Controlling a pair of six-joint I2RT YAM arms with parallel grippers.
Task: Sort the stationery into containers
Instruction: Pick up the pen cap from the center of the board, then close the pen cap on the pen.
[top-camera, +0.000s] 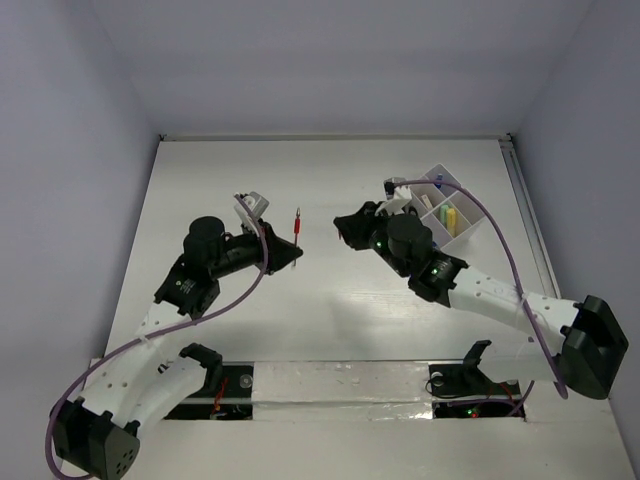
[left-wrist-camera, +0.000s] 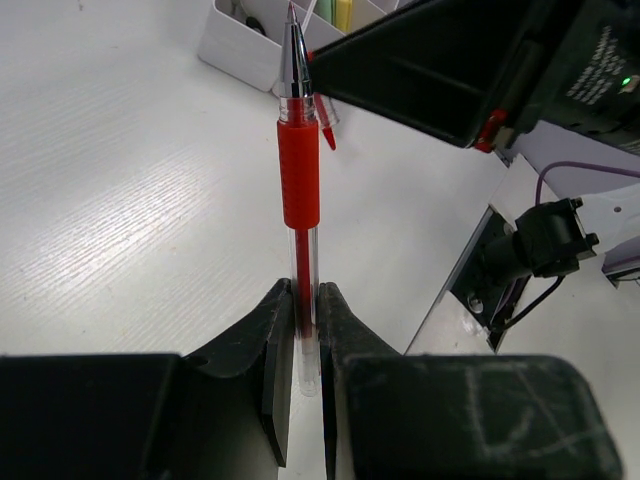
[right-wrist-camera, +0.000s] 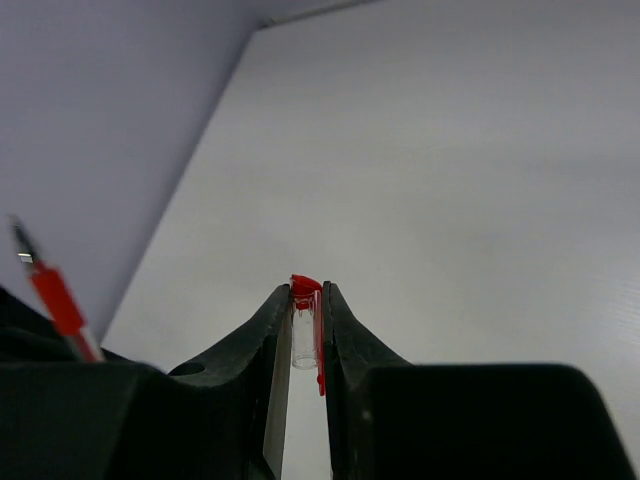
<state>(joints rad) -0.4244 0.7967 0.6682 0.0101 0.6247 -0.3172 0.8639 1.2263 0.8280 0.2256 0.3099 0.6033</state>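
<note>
My left gripper (top-camera: 291, 256) is shut on the rear end of a red pen (top-camera: 297, 226), uncapped, with its metal tip pointing away. In the left wrist view the pen (left-wrist-camera: 299, 180) runs from the shut jaws (left-wrist-camera: 305, 297) up toward my right gripper (left-wrist-camera: 440, 70). My right gripper (top-camera: 344, 226) is shut on a clear pen cap with a red top and clip (right-wrist-camera: 306, 318), held above the table just right of the pen tip. The pen also shows at the left edge of the right wrist view (right-wrist-camera: 55, 296). The white divided organizer tray (top-camera: 452, 240) stands behind the right gripper and holds yellow sticks (top-camera: 449, 214).
The tray's corner (left-wrist-camera: 235, 45) shows beyond the pen tip in the left wrist view. Purple cables loop off both arms. The table's near edge with a taped strip (top-camera: 340, 385) lies by the arm bases. Grey walls close in the back and sides.
</note>
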